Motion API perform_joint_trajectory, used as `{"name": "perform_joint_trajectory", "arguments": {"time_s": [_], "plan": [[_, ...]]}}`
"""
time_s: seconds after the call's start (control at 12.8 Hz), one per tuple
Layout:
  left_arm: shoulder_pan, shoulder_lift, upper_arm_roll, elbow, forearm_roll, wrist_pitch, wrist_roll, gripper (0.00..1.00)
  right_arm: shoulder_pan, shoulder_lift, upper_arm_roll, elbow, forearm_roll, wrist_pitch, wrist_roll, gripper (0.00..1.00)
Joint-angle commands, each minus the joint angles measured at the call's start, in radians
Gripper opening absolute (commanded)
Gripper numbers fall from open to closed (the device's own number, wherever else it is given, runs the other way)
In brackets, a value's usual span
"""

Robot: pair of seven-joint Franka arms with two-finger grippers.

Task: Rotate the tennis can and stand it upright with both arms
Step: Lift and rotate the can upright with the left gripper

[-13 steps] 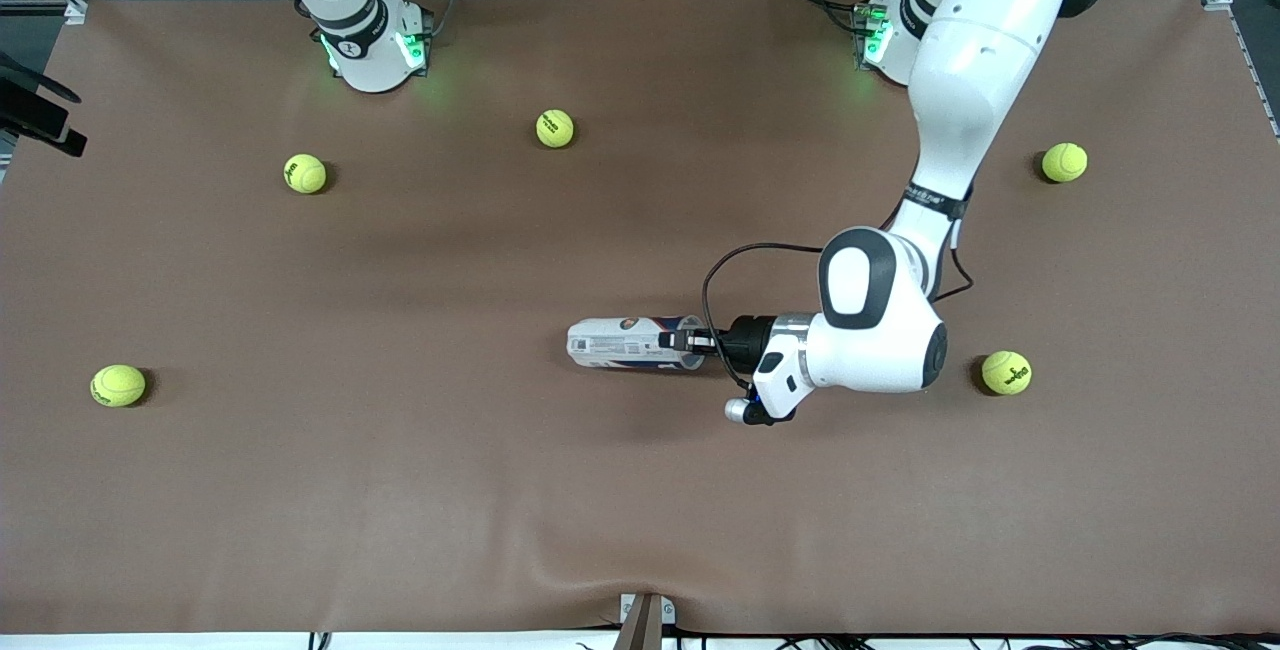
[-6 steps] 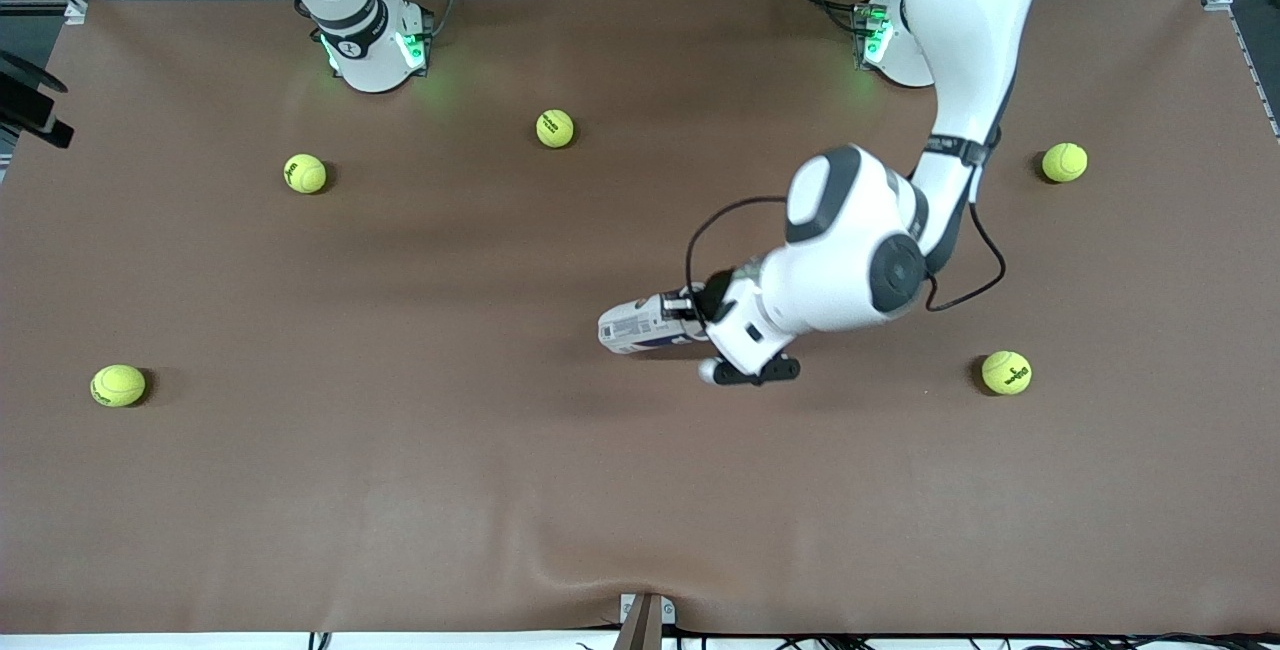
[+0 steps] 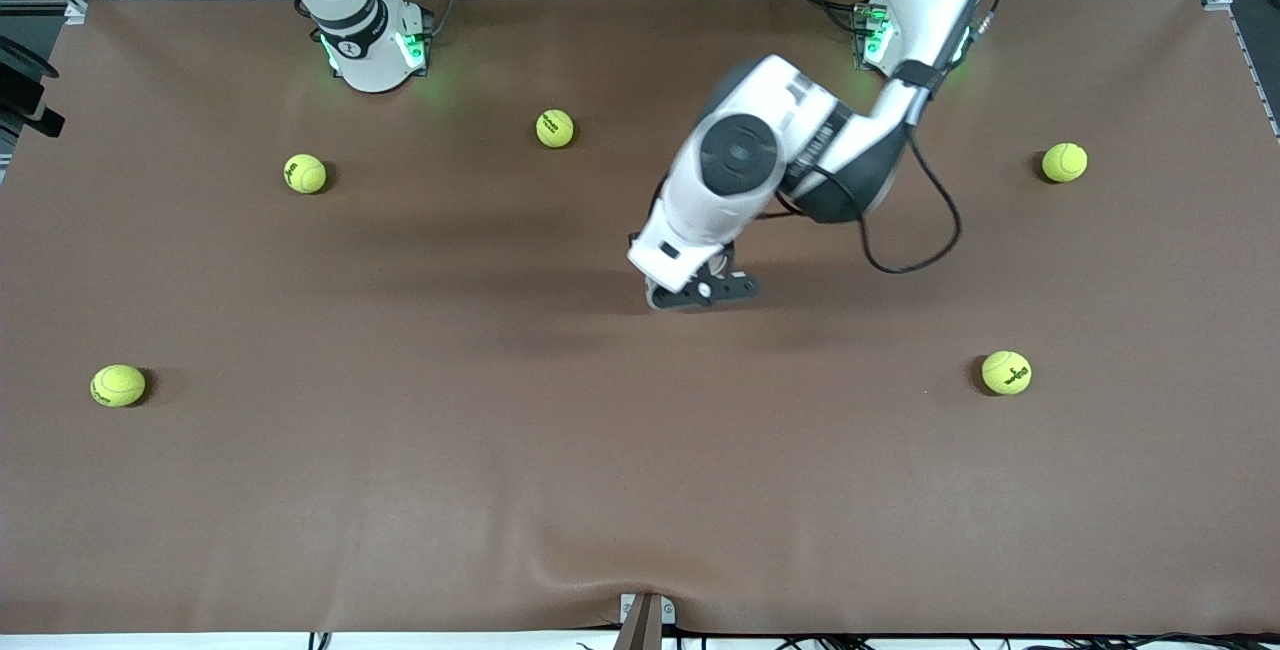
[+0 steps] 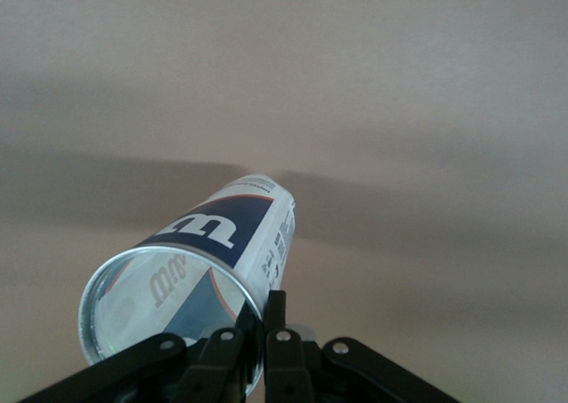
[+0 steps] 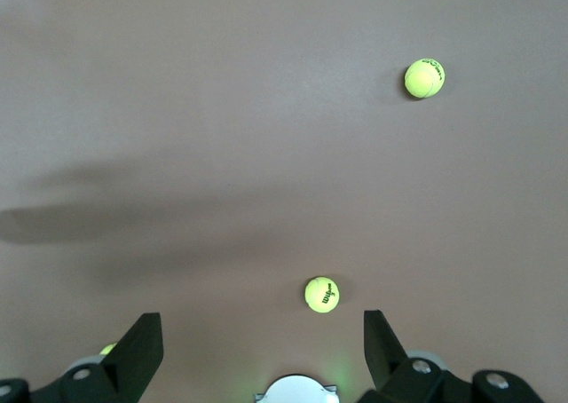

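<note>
The tennis can (image 4: 226, 230), silvery with a navy panel and a white "W", shows only in the left wrist view. It is tipped up steeply, its open mouth toward the camera and its closed end down toward the brown mat. My left gripper (image 4: 264, 307) is shut on the can's rim, one finger inside the mouth and one outside. In the front view the left arm's wrist (image 3: 705, 220) hangs over the middle of the table and hides both the can and the gripper. My right gripper (image 5: 259, 327) waits open and empty, high over the mat near its own base.
Several yellow-green tennis balls lie scattered on the mat: two near the right arm's base (image 3: 554, 128) (image 3: 304, 173), one near the front at that end (image 3: 118, 385), and two toward the left arm's end (image 3: 1006, 372) (image 3: 1064, 162). A bracket (image 3: 645, 620) sits at the front edge.
The left arm has swung its wrist up and toward the bases, raising the can from lying flat to steeply tilted; the can is now hidden under the wrist. The right arm stays put.
</note>
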Motion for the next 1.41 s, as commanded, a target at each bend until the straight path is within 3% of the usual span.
{"name": "perform_joint_trajectory", "arguments": {"time_s": [0.0, 0.23, 0.86, 1.02, 1.1, 1.33], "plan": [[-0.077, 0.001, 0.017, -0.01, 0.089, -0.009, -0.143, 0.0, -0.009, -0.018, 0.02, -0.017, 0.005, 0.001, 0.038, 1.0], [-0.124, 0.033, 0.017, -0.01, 0.095, 0.002, -0.224, 0.0, -0.008, -0.012, 0.02, -0.012, 0.005, 0.013, 0.04, 1.0], [-0.13, 0.062, 0.017, -0.016, 0.103, 0.032, -0.243, 0.0, 0.011, -0.005, 0.016, -0.007, -0.004, 0.02, 0.048, 1.0], [-0.129, 0.062, 0.017, -0.016, 0.103, 0.037, -0.244, 0.56, 0.015, -0.005, 0.017, -0.007, -0.027, 0.023, 0.048, 1.0], [-0.129, 0.061, 0.017, -0.016, 0.101, 0.037, -0.246, 0.72, 0.018, -0.005, 0.019, -0.007, -0.041, 0.023, 0.048, 1.0], [-0.126, 0.046, 0.016, -0.013, 0.098, 0.036, -0.264, 0.94, 0.014, -0.005, 0.016, -0.006, -0.028, 0.021, 0.048, 1.0]]}}
